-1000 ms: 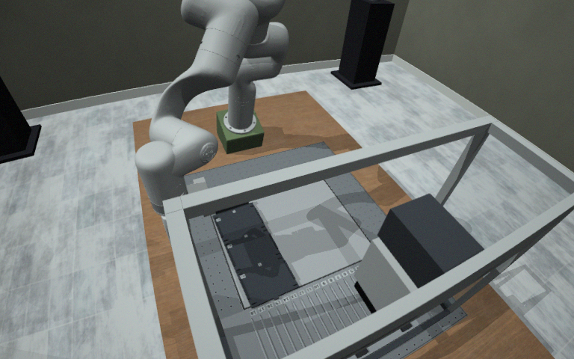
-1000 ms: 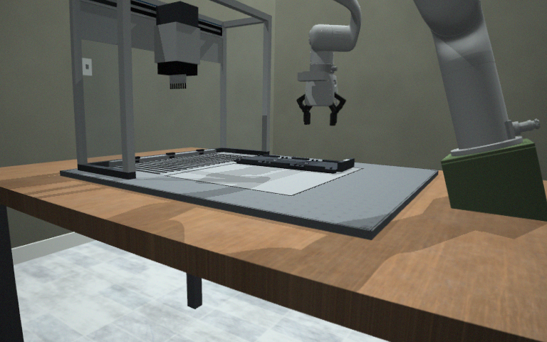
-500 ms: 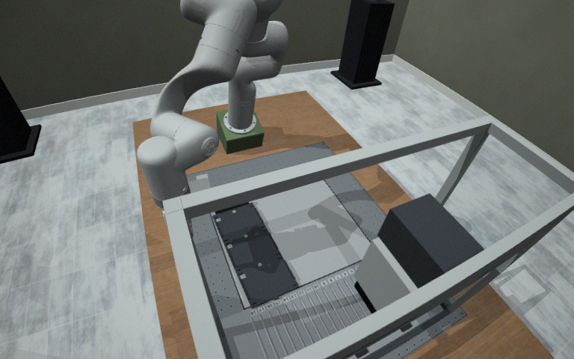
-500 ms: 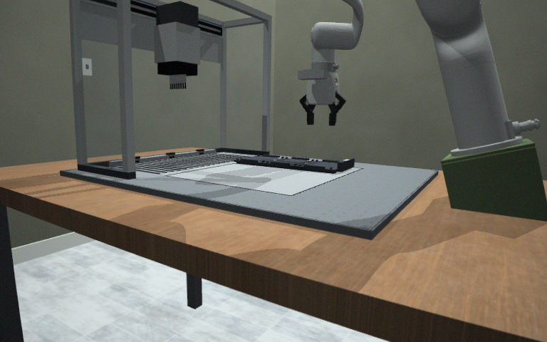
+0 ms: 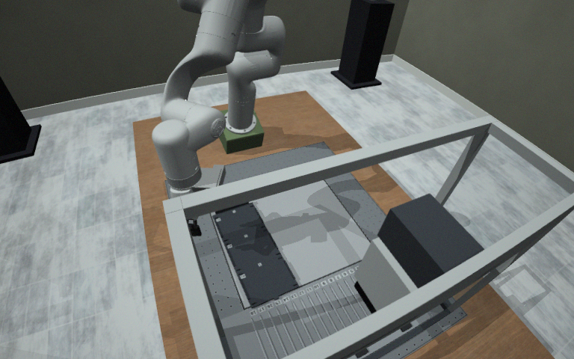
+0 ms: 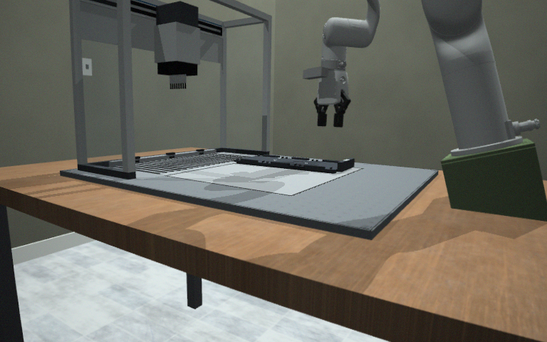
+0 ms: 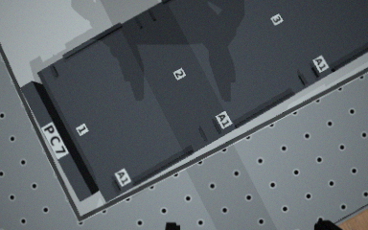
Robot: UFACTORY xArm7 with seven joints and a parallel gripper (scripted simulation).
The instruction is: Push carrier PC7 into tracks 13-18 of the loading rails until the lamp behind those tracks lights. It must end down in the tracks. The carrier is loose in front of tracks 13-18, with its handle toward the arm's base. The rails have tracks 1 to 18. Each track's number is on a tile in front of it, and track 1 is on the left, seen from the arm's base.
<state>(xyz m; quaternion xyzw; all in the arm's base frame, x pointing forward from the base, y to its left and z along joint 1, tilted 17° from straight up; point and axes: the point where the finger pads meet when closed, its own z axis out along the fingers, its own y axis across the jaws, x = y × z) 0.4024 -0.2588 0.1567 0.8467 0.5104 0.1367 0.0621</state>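
Carrier PC7 (image 5: 253, 253) is a long, flat, dark tray lying on the deck in front of the loading rails (image 5: 304, 315). It also shows in the exterior view (image 6: 296, 162). In the wrist view its handle end carries the label PC7 (image 7: 54, 140), and its top has tiles marked 1, 2, 3 and A1. My gripper (image 6: 331, 117) hangs well above the deck, beside the carrier's handle end, and touches nothing. It also shows in the top view (image 5: 194, 227). Its fingers are open and empty. Only the fingertips show at the bottom of the wrist view, over the perforated deck.
A grey gantry frame (image 5: 338, 162) spans the deck, with a dark head (image 5: 427, 238) hanging over the rails' low-numbered side. A row of number tiles (image 5: 304, 292) lies in front of the tracks. The arm's green base (image 5: 241, 136) stands on the wooden table.
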